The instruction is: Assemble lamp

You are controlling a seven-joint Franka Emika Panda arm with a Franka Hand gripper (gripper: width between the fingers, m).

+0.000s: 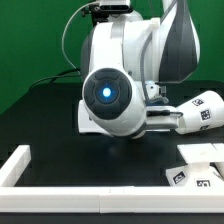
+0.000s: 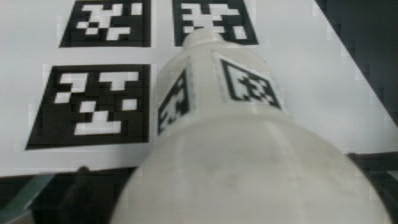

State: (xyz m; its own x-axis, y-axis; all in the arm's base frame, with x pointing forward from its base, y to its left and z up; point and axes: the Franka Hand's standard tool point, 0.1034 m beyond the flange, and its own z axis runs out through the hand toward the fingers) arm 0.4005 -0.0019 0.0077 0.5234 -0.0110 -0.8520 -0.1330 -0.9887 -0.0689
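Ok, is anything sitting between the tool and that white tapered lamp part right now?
Nothing visible. In the wrist view the tapered lamp part lies right at the tool, filling the space ahead of it; only the marker board shows beyond. Whether the tool is closed on it cannot be told.

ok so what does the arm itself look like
The arm has smooth, rounded glossy white shells with a grey section higher up. One joint ends in a round dark cap with a glowing blue light at its centre. A black cable loops behind it.
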